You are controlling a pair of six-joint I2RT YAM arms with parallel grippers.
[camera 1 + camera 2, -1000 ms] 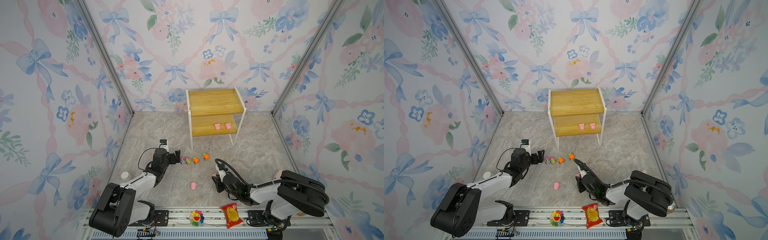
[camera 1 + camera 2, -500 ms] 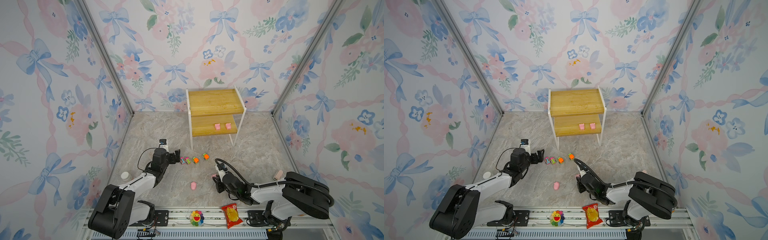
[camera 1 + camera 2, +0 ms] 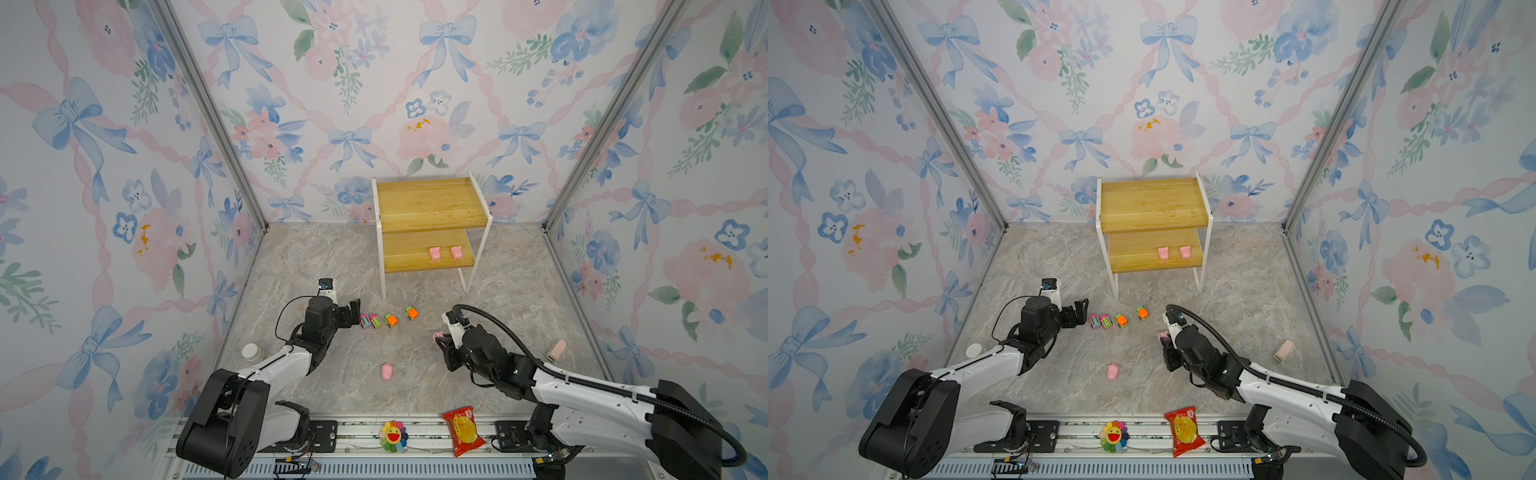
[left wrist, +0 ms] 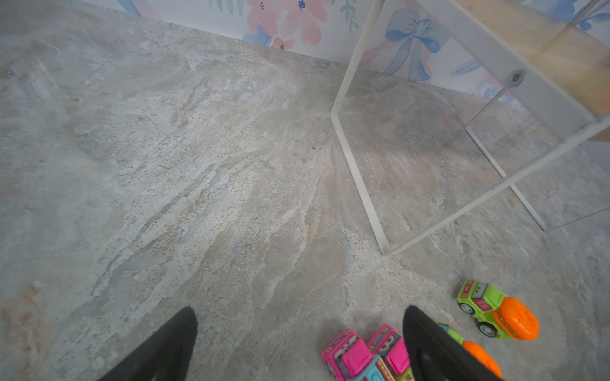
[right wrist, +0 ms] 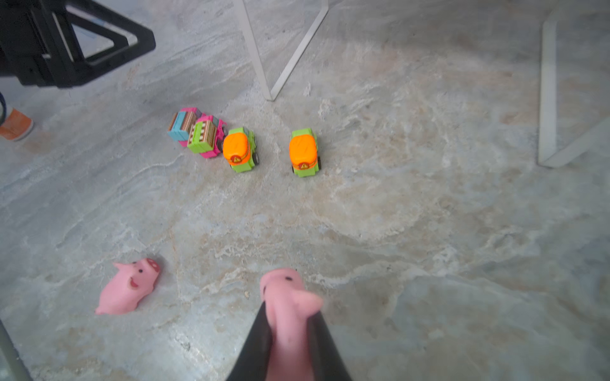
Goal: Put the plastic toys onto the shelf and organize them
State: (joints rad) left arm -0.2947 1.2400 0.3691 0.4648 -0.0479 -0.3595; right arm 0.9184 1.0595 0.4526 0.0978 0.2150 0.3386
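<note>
In both top views the shelf (image 3: pixel 432 205) stands against the back wall. The two pigs (image 3: pixel 434 253) sit side by side on the right of its lower board, probably the start of a row, and its upper board is bare. Four cars (image 3: pixel 390 320) form a loose line on the marbled bench (image 3: pixel 316 257) in front of it, and a loose pig (image 3: pixel 387 371) lies nearer the front rail (image 3: pixel 357 432). The right fingers (image 3: pixel 443 344) hold a fourth pig (image 3: pixel 437 336) low over the bench, right of the cars, while the left fingers (image 3: pixel 354 309) hang just beside the leftmost car. A smiling flower (image 3: pixel 393 435) and a red snack packet (image 3: pixel 463 430) rest on the rail, apart from the toys. Wallpaper (image 3: pixel 124 166) with bows and blossoms closes in three sides. In the left wrist view the fingers (image 4: pixel 158 349) stand wide apart with nothing between them, and the pink cars (image 4: pixel 350 356) lie just inside one tip, likely the next pick. In the right wrist view the fingers (image 5: pixel 252 349) are nearly closed and pinch the fourth pig (image 5: pixel 287 306) by its body, snout forward, which suits carrying it to the lower board.
</note>
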